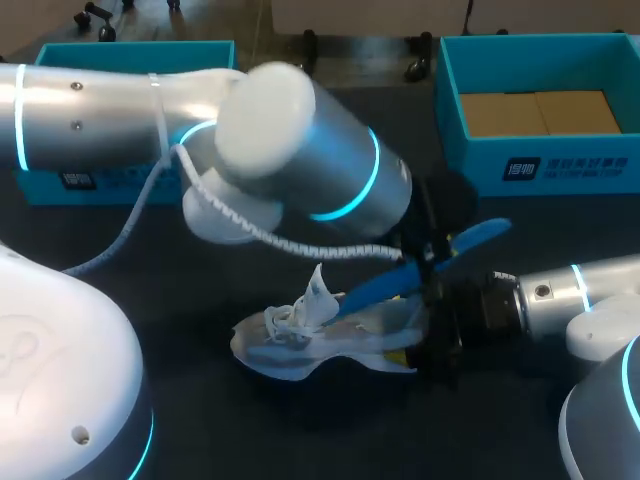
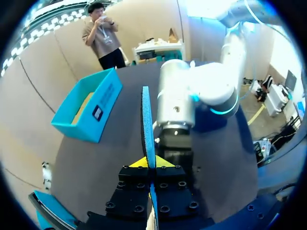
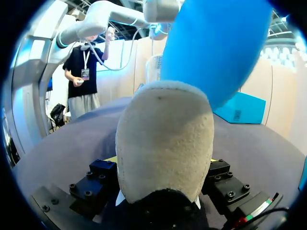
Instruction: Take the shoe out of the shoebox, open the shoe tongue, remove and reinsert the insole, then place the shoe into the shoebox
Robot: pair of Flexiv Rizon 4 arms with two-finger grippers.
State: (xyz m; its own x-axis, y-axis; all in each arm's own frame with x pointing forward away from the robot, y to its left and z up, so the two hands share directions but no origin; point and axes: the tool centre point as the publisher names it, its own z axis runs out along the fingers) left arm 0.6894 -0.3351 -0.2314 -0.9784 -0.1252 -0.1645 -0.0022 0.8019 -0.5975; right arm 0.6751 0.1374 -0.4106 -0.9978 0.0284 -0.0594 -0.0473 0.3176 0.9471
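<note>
Alignment matters: left tool clamps the flat blue foam insole, right tool clamps the heel of the white lace-up sneaker; we should move the insole straight along that sneaker.

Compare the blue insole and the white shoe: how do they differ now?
The thin blue foam insole slants upward, pinched by the left claw; the bulky white lace-up shoe lies on the dark table, heel in the right claw. Both are gripped.

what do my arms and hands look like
The left arm and right arm are silver-white cylinders with glowing cyan rings; a white coiled cable hangs off the left. The left hand and right hand are black bolted blocks with yellow tips.
</note>
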